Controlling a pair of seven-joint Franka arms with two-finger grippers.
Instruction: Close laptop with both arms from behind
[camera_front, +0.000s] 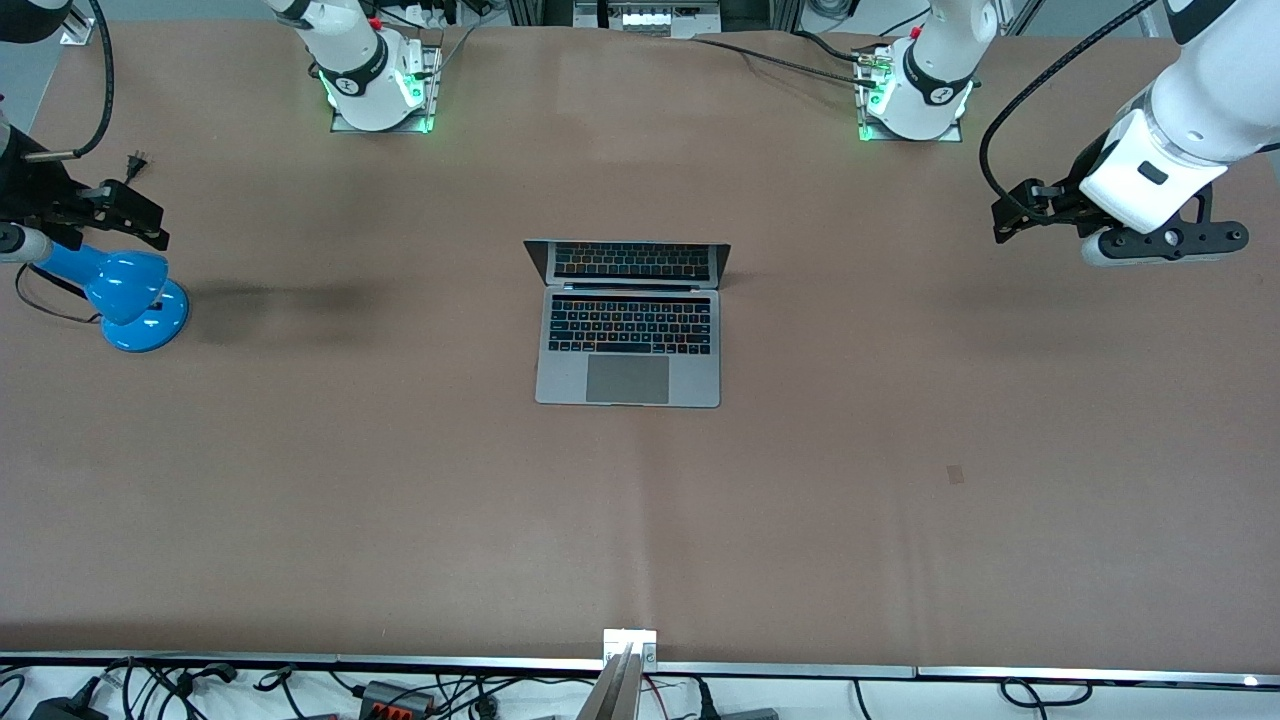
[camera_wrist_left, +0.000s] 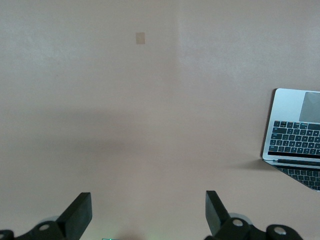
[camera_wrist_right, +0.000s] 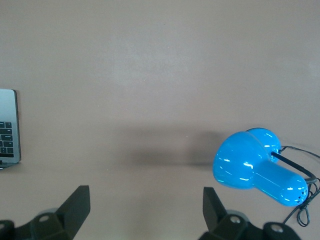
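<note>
The silver-grey laptop (camera_front: 628, 340) lies open in the middle of the table, its screen upright on the side toward the arms' bases. My left gripper (camera_front: 1008, 218) hangs open and empty above bare table at the left arm's end, well apart from the laptop. In the left wrist view (camera_wrist_left: 148, 210) its fingers (camera_wrist_left: 80, 212) stand wide apart, and the laptop (camera_wrist_left: 295, 130) shows at the frame's edge. My right gripper (camera_front: 140, 215) hangs open and empty at the right arm's end, over a blue lamp. The right wrist view (camera_wrist_right: 145, 205) shows a sliver of the laptop (camera_wrist_right: 7, 125).
A blue desk lamp (camera_front: 135, 295) with a black cord stands at the right arm's end, also in the right wrist view (camera_wrist_right: 255, 167). A small tape patch (camera_front: 955, 474) lies on the brown table cover toward the left arm's end. The arm bases (camera_front: 375, 85) (camera_front: 915, 95) stand along the edge farthest from the front camera.
</note>
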